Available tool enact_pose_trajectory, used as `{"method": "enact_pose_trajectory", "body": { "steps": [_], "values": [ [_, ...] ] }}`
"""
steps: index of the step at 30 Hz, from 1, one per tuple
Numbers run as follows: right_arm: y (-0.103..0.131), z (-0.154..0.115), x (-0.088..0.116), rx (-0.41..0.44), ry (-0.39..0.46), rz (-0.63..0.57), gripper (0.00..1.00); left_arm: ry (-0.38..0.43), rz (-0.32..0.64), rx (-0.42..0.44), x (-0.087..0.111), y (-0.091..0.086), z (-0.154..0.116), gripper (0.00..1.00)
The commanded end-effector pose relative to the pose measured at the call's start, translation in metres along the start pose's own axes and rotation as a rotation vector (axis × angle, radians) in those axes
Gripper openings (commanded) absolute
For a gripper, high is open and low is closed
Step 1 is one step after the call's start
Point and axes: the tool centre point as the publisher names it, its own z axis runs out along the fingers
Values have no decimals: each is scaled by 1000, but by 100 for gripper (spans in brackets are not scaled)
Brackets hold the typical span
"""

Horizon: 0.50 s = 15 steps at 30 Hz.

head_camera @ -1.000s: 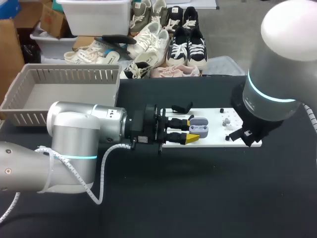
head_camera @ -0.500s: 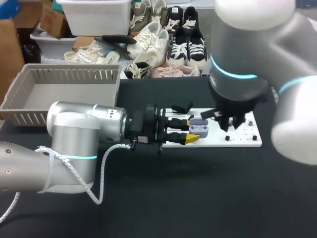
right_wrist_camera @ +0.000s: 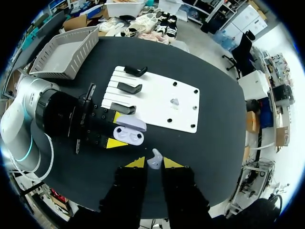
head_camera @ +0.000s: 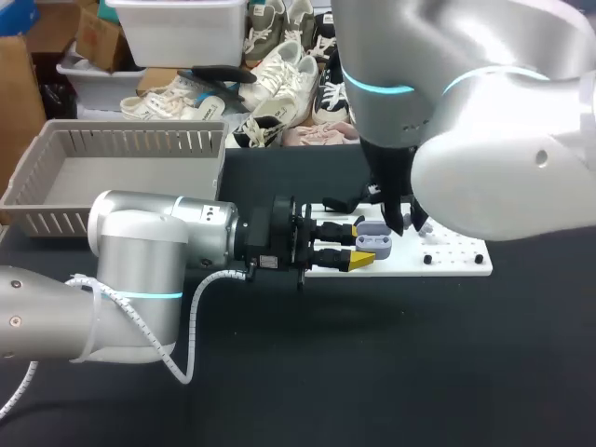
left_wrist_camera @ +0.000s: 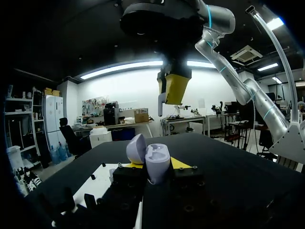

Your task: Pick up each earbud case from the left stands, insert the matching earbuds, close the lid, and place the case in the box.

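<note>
My left gripper (head_camera: 365,244) lies level over the white board (head_camera: 456,259), shut on an open lavender earbud case (head_camera: 375,242). In the left wrist view the case (left_wrist_camera: 156,164) stands between the yellow tips with its lid (left_wrist_camera: 136,149) swung back. My right gripper (right_wrist_camera: 154,163) hangs above the case (right_wrist_camera: 129,134), shut on a lavender earbud (right_wrist_camera: 155,159). From the left wrist it shows as yellow tips (left_wrist_camera: 174,88) overhead. A second earbud (right_wrist_camera: 175,101) lies on the board (right_wrist_camera: 162,90). In the head view the right gripper's black fingers show below the arm.
A grey slatted basket (head_camera: 121,144) sits at the table's back left. Black stands (right_wrist_camera: 129,87) line the board's left edge, beside the left gripper (right_wrist_camera: 116,130). Small black pegs (head_camera: 428,259) dot the board's right part.
My right arm has swung left from the board's right end to above the held case. The left arm and the case have stayed still.
</note>
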Motion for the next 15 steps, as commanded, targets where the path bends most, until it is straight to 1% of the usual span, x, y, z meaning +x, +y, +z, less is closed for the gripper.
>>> {"method": "enact_pose_trajectory", "body": {
  "steps": [1,6,8,9,10,11,12,15],
  "values": [
    [0,0,2,2,-3,2,0,-2,0,1,1,1,0,0],
    [0,0,2,2,-3,2,0,-2,0,1,1,1,0,0],
    [1,-1,1,5,15,61,0,-2,0,1,1,1,0,0],
    [1,-2,1,13,44,94,0,-2,0,1,1,1,0,0],
    [0,-3,2,56,56,121,0,-2,0,1,1,1,0,0],
    [-2,-3,3,65,73,164,0,-2,0,1,1,1,0,0],
    [-3,-5,3,34,108,211,0,-2,0,1,1,1,0,0],
    [-6,-9,5,22,139,288,0,-2,0,1,1,1,0,0]
  ]
}}
